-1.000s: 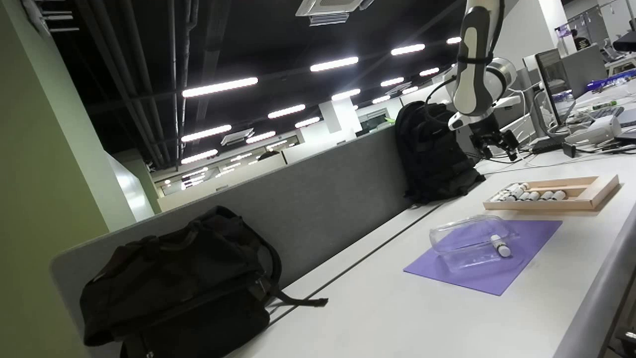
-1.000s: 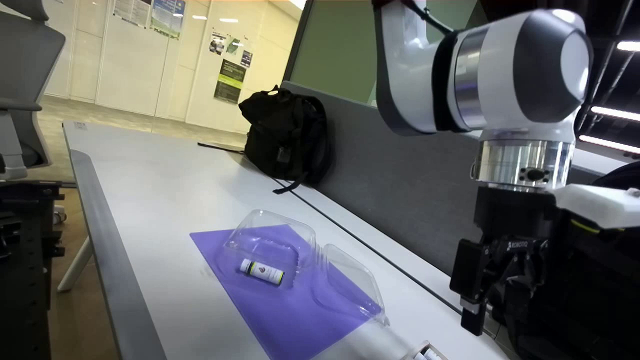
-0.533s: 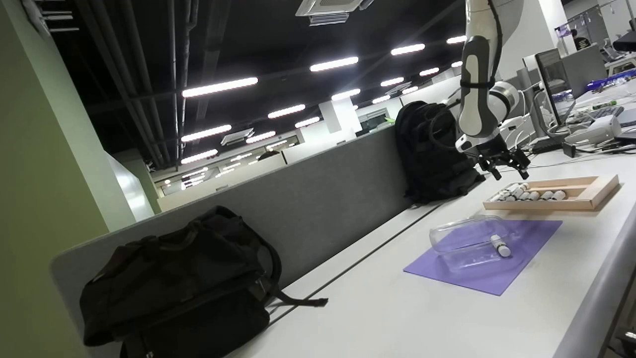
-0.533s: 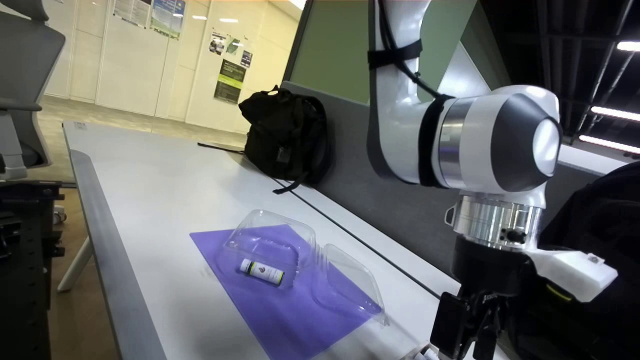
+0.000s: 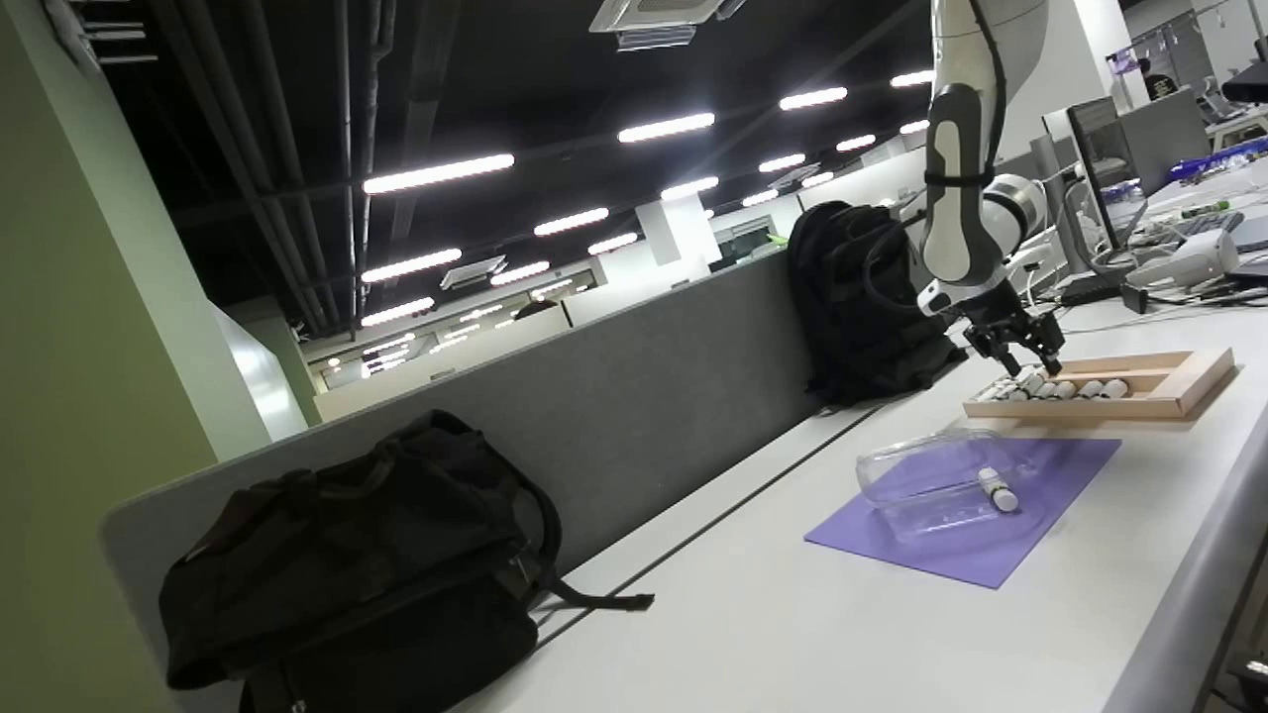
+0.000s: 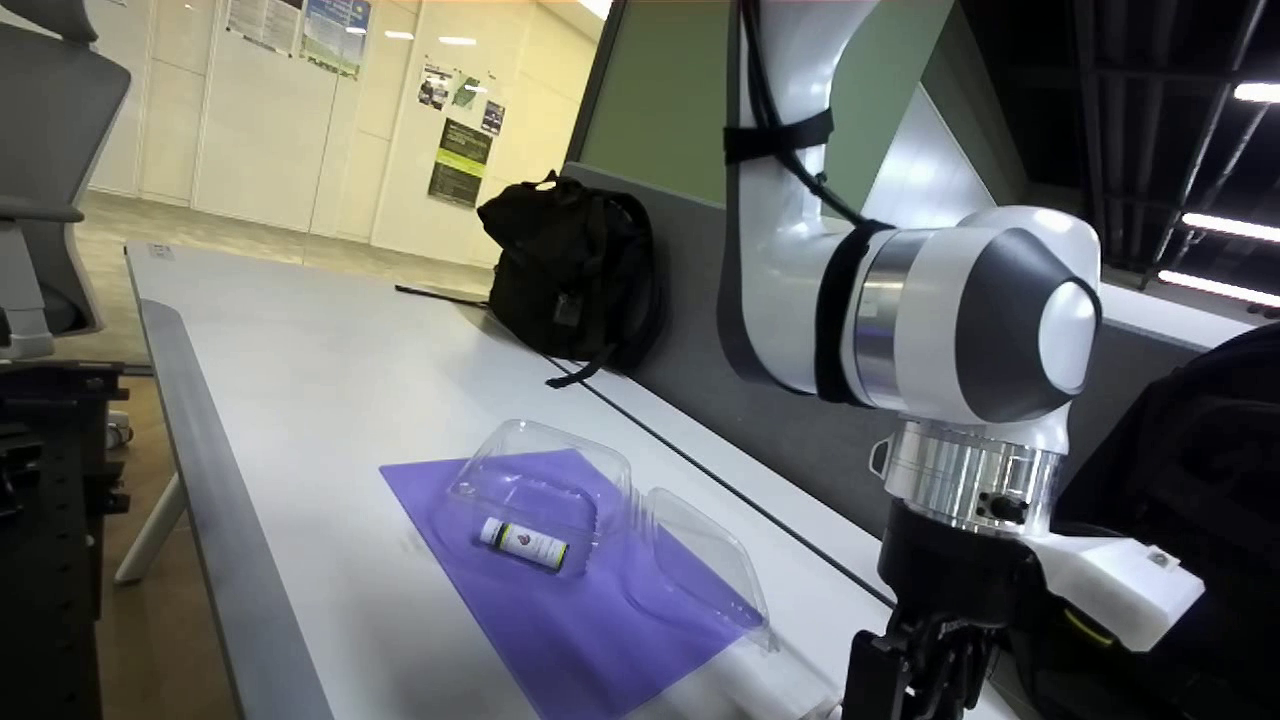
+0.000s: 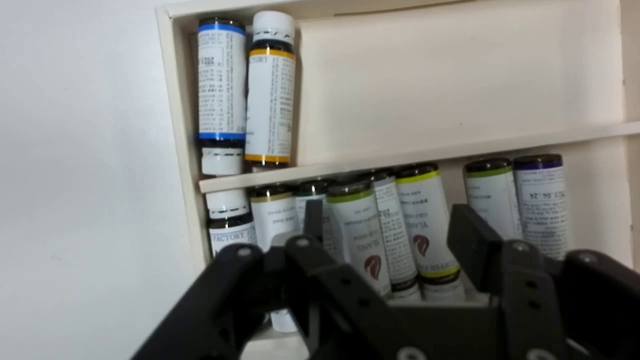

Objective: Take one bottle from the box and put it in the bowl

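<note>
The tan wooden box (image 5: 1129, 407) holds several small white-labelled bottles; the wrist view shows its rim (image 7: 179, 125) close up. My gripper (image 5: 1032, 366) is open over the bottle end of the box. In the wrist view the open gripper (image 7: 390, 225) straddles a green-banded bottle (image 7: 361, 235), a grey-banded bottle (image 7: 397, 230) and a yellow-banded bottle (image 7: 427, 225), with no hold visible. The clear bowl (image 5: 916, 485), also in an exterior view (image 6: 545, 460), stands on the purple mat. One bottle (image 6: 528, 544) lies inside it. The fingertips are cut off in that view.
A divider (image 7: 450, 149) splits the box; two bottles (image 7: 270, 105) lie beyond it. The bowl's clear lid half (image 6: 700, 550) lies open on the purple mat (image 6: 590, 650). Black backpacks (image 5: 872, 307) (image 5: 367, 564) stand along the grey partition (image 5: 674, 366).
The arm has come down from above the table, and my gripper is now just over the bottles in the box. The bowl and the bottle in it have not moved.
</note>
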Controlling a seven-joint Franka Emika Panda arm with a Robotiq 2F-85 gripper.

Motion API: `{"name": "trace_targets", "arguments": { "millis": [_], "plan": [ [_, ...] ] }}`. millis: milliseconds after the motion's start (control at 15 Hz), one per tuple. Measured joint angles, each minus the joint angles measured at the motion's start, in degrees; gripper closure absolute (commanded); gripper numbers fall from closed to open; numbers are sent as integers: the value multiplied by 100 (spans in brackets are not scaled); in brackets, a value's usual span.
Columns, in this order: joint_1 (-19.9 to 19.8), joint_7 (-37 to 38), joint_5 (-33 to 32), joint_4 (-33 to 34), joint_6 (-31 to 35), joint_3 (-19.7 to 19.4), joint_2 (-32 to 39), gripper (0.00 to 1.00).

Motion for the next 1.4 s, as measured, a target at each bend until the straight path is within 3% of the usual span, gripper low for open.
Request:
{"name": "trace_targets", "arguments": {
  "millis": [67,200,267,333,467,867,933,1400],
  "plan": [
    [-20,-13,2,-5,10,26,14,25],
    [-33,-15,2,-13,63,47,62,23],
    [-33,-15,5,-19,100,50,92,17],
    [-33,-15,6,-23,128,53,121,61],
    [-33,-15,8,-23,171,58,186,57],
    [-46,-12,13,1,325,58,194,98],
    [-50,-11,20,0,325,58,199,94],
    [-86,33,330,51,82,55,166,94]
  ]
}}
